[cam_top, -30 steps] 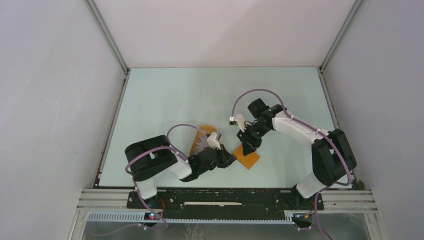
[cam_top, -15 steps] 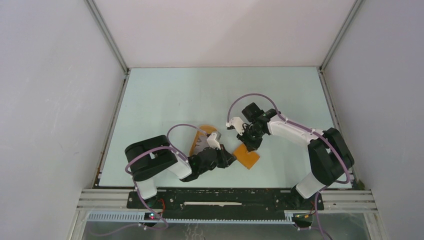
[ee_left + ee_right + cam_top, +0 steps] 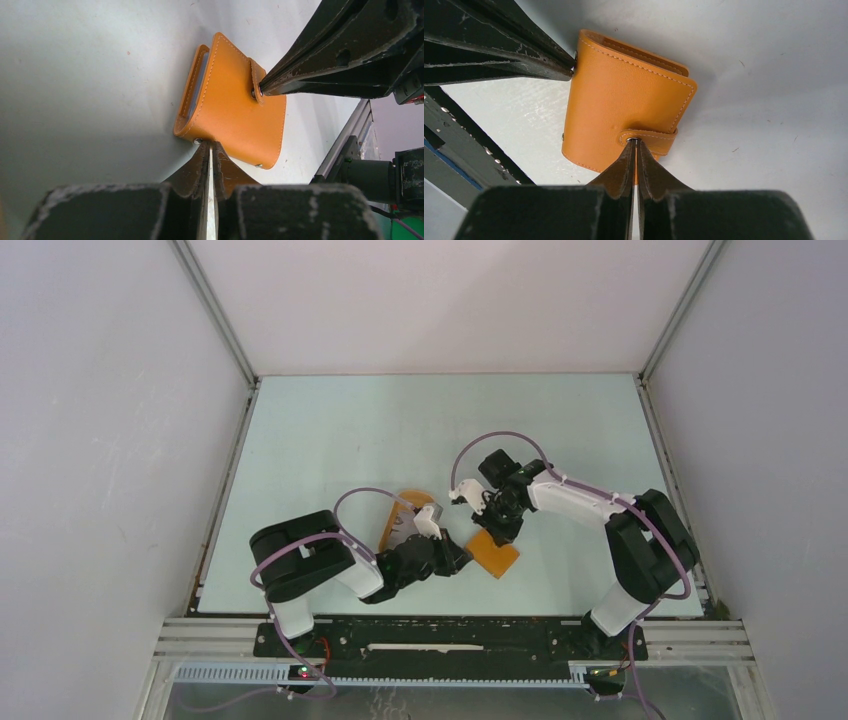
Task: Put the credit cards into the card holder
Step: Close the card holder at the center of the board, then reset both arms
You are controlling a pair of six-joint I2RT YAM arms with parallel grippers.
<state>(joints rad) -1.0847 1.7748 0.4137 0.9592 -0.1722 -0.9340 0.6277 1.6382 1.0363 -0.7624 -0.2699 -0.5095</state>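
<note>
**A:** Which step is in hand here?

**B:** I judge it is the opening of the card holder (image 3: 495, 554). It lies closed on the table (image 3: 330, 440), a little right of the middle and near the front edge, between the two claws.

**A:** And the claws?

**B:** The right gripper (image 3: 634, 144) has its fingers pressed together, with the tips at the end of the closure tab (image 3: 651, 140). Whether it really pinches the tab, I cannot tell. The left gripper (image 3: 210, 146) is closed also, and its tips touch one corner of the card holder. A thin pale line shows between its fingers. If this is a card or only the table, I cannot say.

**A:** How do the arms stand?

**B:** The left arm lies low and folded, reaching to the right. The right arm comes in from the right side, with the wrist bent down.

**A:** What does the next move call for?

**B:** Probably to pull the tab off its stud while the left gripper pins the corner. Pale shapes, perhaps the credit cards (image 3: 399, 530), lie in the orange tray (image 3: 407, 497).
</note>
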